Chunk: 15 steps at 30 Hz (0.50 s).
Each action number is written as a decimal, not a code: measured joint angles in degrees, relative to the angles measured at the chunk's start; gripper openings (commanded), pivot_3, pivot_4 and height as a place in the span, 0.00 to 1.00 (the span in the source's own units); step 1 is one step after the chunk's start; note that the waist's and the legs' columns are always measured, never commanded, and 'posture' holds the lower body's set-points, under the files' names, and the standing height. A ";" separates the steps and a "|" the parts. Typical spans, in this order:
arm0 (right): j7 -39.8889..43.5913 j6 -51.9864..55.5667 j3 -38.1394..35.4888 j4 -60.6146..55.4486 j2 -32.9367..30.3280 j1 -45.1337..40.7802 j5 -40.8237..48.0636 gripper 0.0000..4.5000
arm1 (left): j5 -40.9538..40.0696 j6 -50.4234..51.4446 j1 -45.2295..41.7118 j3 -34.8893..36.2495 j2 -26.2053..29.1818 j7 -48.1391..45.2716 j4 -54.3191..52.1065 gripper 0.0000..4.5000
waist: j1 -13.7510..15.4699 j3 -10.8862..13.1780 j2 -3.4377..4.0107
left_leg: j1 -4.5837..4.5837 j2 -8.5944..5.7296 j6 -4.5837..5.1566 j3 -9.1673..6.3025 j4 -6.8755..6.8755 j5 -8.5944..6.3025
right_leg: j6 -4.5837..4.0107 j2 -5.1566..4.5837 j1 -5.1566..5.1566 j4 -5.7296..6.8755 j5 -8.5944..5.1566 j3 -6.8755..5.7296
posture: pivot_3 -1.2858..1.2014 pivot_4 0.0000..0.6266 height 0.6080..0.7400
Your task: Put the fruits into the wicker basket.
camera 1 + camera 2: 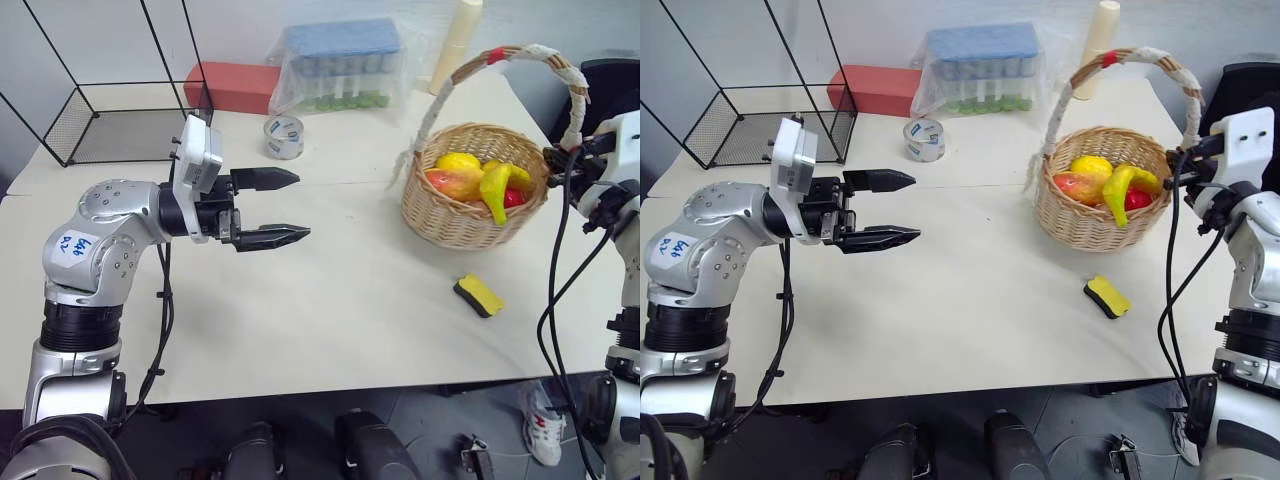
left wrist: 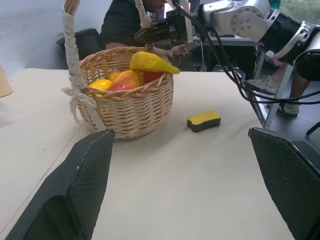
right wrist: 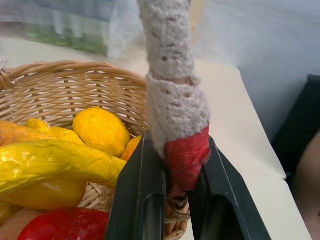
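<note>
Several fruits, the curved banana on top, already lie heaped inside the wicker basket. The right claw is pinching the base of the basket's handle where the red band meets the rim, probably to steady or shift the basket now that it is full. Well apart, across the table, the left claw hangs level with its fingers spread and empty, pointing toward the basket. Between the claws, nearer the right one, lies a yellow block, which looks like a sponge rather than fruit.
</note>
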 measured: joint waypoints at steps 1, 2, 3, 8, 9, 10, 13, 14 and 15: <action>-0.34 -0.61 -0.25 0.86 0.03 0.51 -0.01 0.05 | 0.17 -0.11 0.00 0.00 0.00 -0.15 0.16 1.00 | 0.06 0.02 0.02 | 0.00 -0.01 0.00 0.01 0.01 0.00 | 0.00 -0.02 0.00 0.00 0.00 0.02 | 0.52 0.24 1.00; -0.40 -1.30 -0.36 1.23 0.06 0.95 0.00 0.21 | 0.32 -0.14 0.00 -0.01 0.00 -0.23 0.21 1.00 | 0.15 0.02 0.03 | -0.01 -0.02 0.00 0.01 0.02 0.00 | 0.00 -0.03 0.00 0.00 0.00 0.02 | 0.52 0.24 1.00; -0.39 -1.87 -0.37 1.38 0.06 1.34 0.01 0.25 | 0.40 -0.16 0.00 -0.01 0.00 -0.26 0.24 1.00 | 0.24 0.02 0.03 | -0.01 -0.02 0.01 0.01 0.04 0.00 | 0.00 -0.03 0.01 0.00 0.00 0.02 | 0.52 0.24 1.00; 0.84 -2.73 -0.46 0.22 0.04 5.46 1.07 0.62 | 0.42 -0.10 0.02 0.03 -0.10 -0.45 0.24 1.00 | 0.65 0.02 0.03 | -0.01 -0.04 0.01 -0.02 0.08 -0.01 | 0.01 -0.05 0.05 0.01 0.00 0.00 | 0.52 0.24 1.00; 1.63 -2.04 -0.61 -1.47 -0.11 7.00 2.10 0.70 | 0.41 -0.01 0.12 0.01 -0.08 -0.69 0.12 1.00 | 0.67 0.02 0.03 | -0.01 -0.04 0.01 -0.02 0.08 -0.01 | 0.01 -0.05 0.05 0.02 0.00 0.00 | 0.52 0.24 1.00; 2.16 -1.34 -0.78 -2.73 -0.49 7.96 2.68 0.75 | 0.39 0.05 0.16 0.01 -0.05 -0.80 0.05 1.00 | 0.68 0.02 0.03 | -0.01 -0.03 0.01 -0.02 0.08 -0.01 | 0.01 -0.05 0.05 0.03 0.00 0.00 | 0.52 0.24 1.00; 5.13 1.77 -3.89 -8.56 -4.61 13.64 5.34 0.98 | 0.17 0.65 0.49 0.23 0.44 -1.30 -0.21 1.00 | 1.00 0.03 0.08 | -0.02 -0.03 0.01 -0.06 0.03 -0.01 | 0.02 -0.05 0.05 0.01 0.00 -0.03 | 0.52 0.24 1.00; 6.54 3.62 -6.41 -11.10 -6.72 16.18 6.76 0.99 | 0.06 1.07 0.59 0.38 0.79 -1.43 -0.22 1.00 | 1.16 0.04 0.08 | -0.02 -0.04 0.01 -0.07 0.05 -0.01 | 0.02 -0.05 0.06 -0.02 -0.01 -0.04 | 0.52 0.24 1.00; 7.56 4.97 -8.17 -12.81 -7.98 17.85 7.90 0.99 | 0.01 1.23 0.63 0.45 0.96 -1.49 -0.22 1.00 | 1.34 0.03 0.08 | -0.02 -0.03 0.01 -0.07 0.06 -0.01 | 0.02 -0.05 0.08 -0.03 -0.01 -0.04 | 0.52 0.24 1.00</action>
